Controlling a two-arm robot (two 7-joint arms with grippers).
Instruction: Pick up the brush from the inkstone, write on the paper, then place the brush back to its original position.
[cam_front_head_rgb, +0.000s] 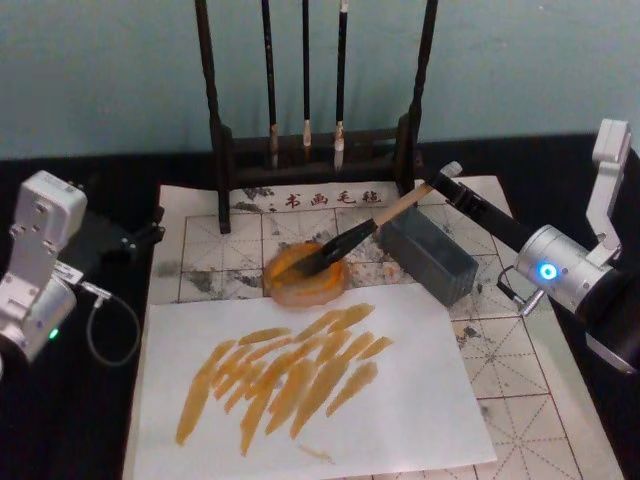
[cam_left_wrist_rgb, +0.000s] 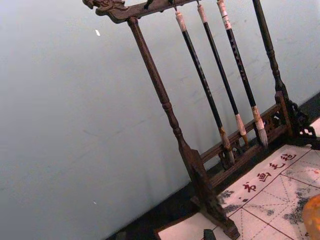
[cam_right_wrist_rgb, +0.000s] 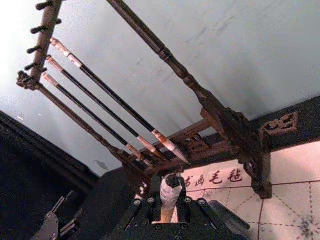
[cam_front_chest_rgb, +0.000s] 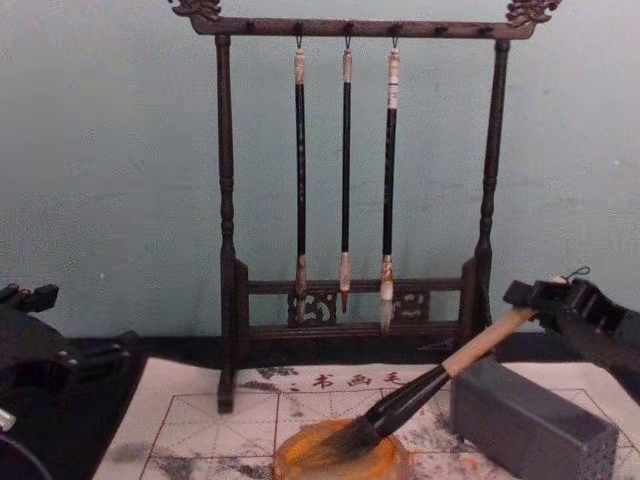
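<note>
The brush (cam_front_head_rgb: 365, 230) has a tan wood handle, glossy black below. The paper (cam_front_head_rgb: 520, 385) looks matt, the rack (cam_front_chest_rgb: 226, 200) dark wood.

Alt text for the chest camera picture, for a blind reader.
The right gripper holds a large tan-handled brush by its end, bristles resting in a round orange ink dish on red-gridded paper. A grey rectangular block sits beside it, a dark wooden rack of three thin black brushes behind. The left gripper is parked left.
</note>
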